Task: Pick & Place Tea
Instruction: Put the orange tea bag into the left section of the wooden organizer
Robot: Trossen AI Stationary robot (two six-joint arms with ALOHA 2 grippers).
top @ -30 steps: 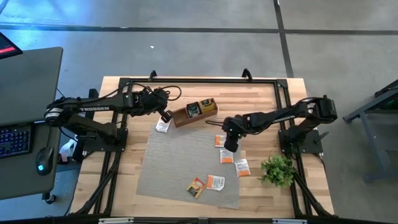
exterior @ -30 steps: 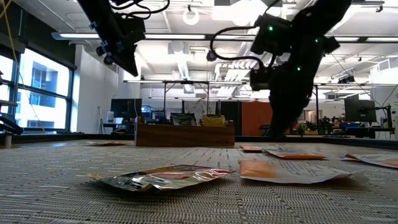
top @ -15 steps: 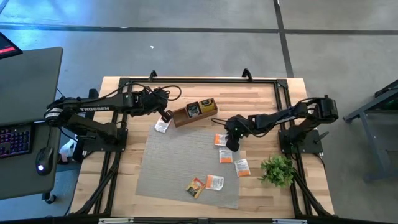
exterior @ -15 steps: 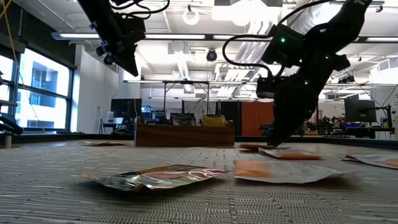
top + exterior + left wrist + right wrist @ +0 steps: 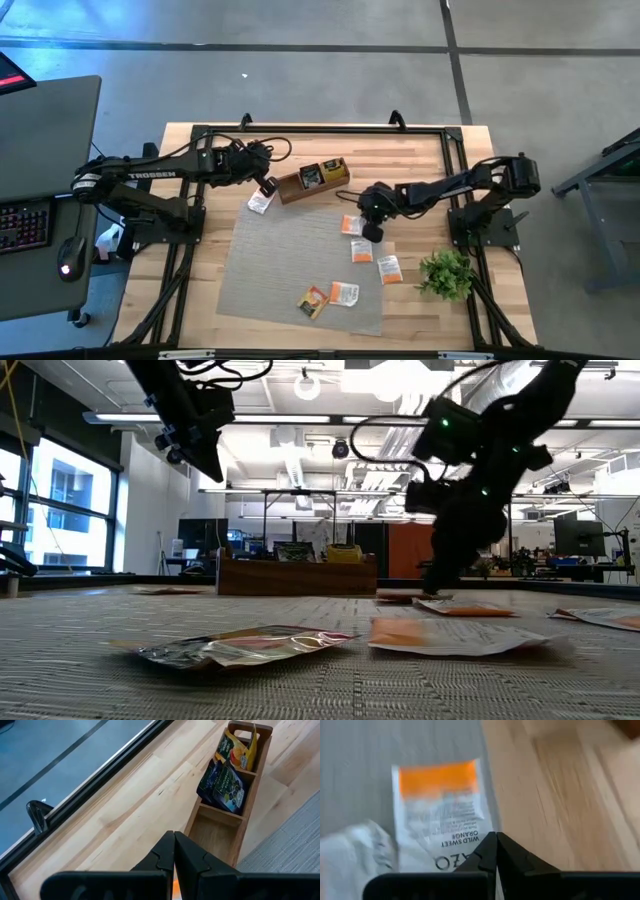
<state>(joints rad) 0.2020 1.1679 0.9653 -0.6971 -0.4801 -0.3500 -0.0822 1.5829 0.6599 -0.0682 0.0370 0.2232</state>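
Wooden surface [image 5: 420,150] under a grey woven mat [image 5: 290,262], with tea sachets [image 5: 361,251] scattered near the mat's right edge and several more standing in the wooden caddy [image 5: 313,180]. Right tool [image 5: 368,236] down at the mat's edge, pinched fully together just beside the white-and-orange sachet [image 5: 437,812], apparently with nothing caught between the tips; left tool [image 5: 268,187] closed and empty, hovering beside the caddy. Looks like the pick step, likely calling for reopening, squaring over the sachet's edge and closing again before carrying to the caddy.
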